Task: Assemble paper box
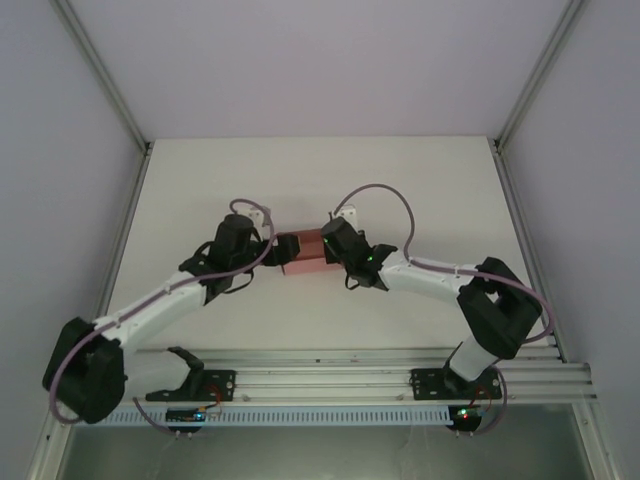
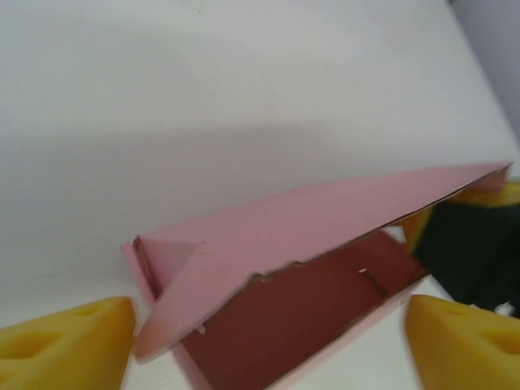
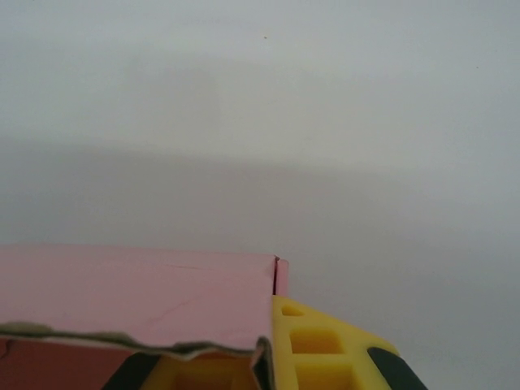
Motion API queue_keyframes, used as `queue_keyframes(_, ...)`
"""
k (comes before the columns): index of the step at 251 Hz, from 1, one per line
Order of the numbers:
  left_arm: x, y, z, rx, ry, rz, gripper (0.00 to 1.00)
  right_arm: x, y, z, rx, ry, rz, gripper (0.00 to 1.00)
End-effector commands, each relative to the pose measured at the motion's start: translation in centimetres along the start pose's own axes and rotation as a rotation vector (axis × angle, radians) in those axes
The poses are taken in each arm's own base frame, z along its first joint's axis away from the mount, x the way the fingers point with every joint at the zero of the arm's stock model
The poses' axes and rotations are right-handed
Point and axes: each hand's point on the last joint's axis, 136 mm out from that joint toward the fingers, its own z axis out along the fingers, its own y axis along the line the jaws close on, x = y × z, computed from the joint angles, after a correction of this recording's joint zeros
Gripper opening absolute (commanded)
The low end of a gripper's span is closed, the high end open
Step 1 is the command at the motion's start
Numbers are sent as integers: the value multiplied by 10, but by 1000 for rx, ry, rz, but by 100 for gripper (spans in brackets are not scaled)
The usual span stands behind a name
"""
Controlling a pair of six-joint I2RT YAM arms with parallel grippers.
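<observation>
Paper box (image 1: 305, 250) sits mid-surface (image 1: 300, 180) between your arms; your right tool (image 3: 260, 357) pinches its lid edge, while your left tool (image 2: 268, 317) stands wide open at its left end.

The left arm (image 1: 150, 305) rises from its base at 7 o'clock toward 1 o'clock, its wrist well above the desk, left of the middle. The left claw (image 1: 272, 247) points to 3 o'clock, its yellow fingers (image 2: 69, 341) spread wide. The right arm (image 1: 432, 272) folds at an elbow at 4 o'clock and reaches toward 10 o'clock. The right claw (image 1: 328, 243) faces 9 o'clock, pinched tight on an edge of the paper box (image 1: 303, 252).
</observation>
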Motion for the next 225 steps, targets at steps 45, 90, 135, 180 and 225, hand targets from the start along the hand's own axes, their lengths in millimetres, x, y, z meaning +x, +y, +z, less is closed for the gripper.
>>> queue_keyframes(45, 20, 13, -49, -58, 8, -198, 100, 19, 1, -21, 39, -72, -112, 12)
queue_keyframes(90, 22, 7, -61, -43, 36, -318, 100, 27, 8, -34, 9, -108, -166, 22)
queue_keyframes(135, 46, 29, -50, -123, 89, -385, 100, 38, 15, -44, -12, -106, -178, 29)
queue_keyframes(180, 51, 37, -39, -110, 72, -418, 100, 50, 20, -52, -37, -74, -215, 49)
queue_keyframes(225, 43, 42, -41, -133, 55, -430, 100, 48, 13, -81, -86, -45, -211, 88)
